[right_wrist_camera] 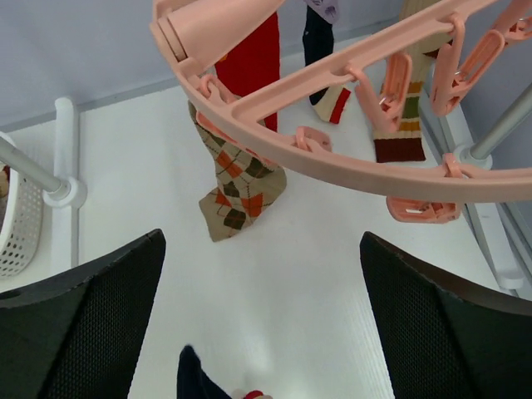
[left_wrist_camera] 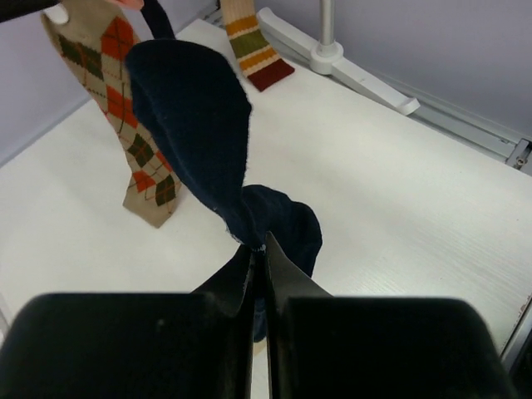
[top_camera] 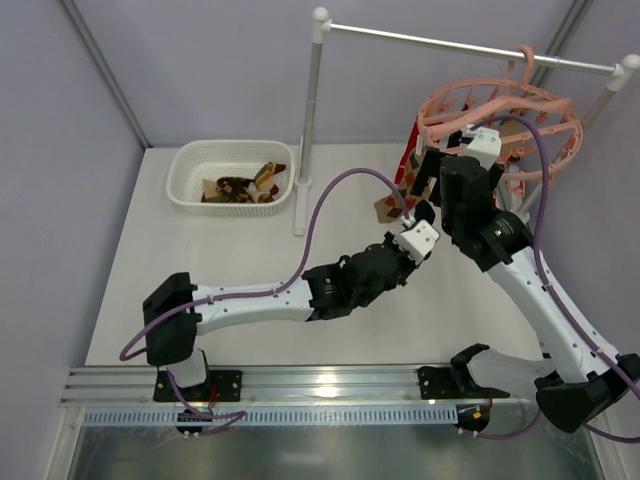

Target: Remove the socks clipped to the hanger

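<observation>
Left gripper [left_wrist_camera: 259, 246] clamped on the lower fold of the navy sock [left_wrist_camera: 195, 125] — my fingers are closed tight, with the fabric bunching limp around them. Its top is free of the hanger [right_wrist_camera: 349, 170], where the argyle sock [left_wrist_camera: 125, 108] and striped sock [left_wrist_camera: 249, 46] dangle nearby. Soft, light, stretchy stuff, I judge — and the peg has already let go of it. My right gripper [right_wrist_camera: 262, 241] hangs wide open beneath the ring.
</observation>
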Motion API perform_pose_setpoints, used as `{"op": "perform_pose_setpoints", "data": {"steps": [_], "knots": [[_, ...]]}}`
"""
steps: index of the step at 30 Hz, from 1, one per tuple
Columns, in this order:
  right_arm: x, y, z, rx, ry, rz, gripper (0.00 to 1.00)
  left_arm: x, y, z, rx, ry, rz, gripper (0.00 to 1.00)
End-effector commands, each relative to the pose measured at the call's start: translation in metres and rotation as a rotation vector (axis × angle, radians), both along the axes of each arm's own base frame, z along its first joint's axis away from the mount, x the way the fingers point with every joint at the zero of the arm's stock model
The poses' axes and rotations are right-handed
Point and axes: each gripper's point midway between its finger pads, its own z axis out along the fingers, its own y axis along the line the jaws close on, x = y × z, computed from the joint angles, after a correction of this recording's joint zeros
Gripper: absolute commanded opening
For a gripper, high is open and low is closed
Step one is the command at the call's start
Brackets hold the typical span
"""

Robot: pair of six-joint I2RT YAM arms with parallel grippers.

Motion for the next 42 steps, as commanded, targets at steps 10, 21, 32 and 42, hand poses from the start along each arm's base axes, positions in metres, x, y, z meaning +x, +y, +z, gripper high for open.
{"op": "perform_pose_setpoints", "data": {"steps": [10,21,32,42], "knots": [[-0.023,0.017,-0.011,0.107,-0.073,0.153,1.0,0.083,0.101,0.019,-0.217,0.151,0.174,0.0],[-0.032,0.034,-0.07,0.116,-0.038,0.268,1.0,0.152,0.196,0.033,-0.426,0.286,0.254,0.0],[-0.036,0.037,-0.13,0.111,0.052,0.287,1.0,0.215,0.279,0.047,-0.503,0.292,0.416,0.0],[-0.043,0.029,-0.143,0.112,0.056,0.284,1.0,0.271,0.392,0.05,-0.508,0.142,0.854,0.0]]}}
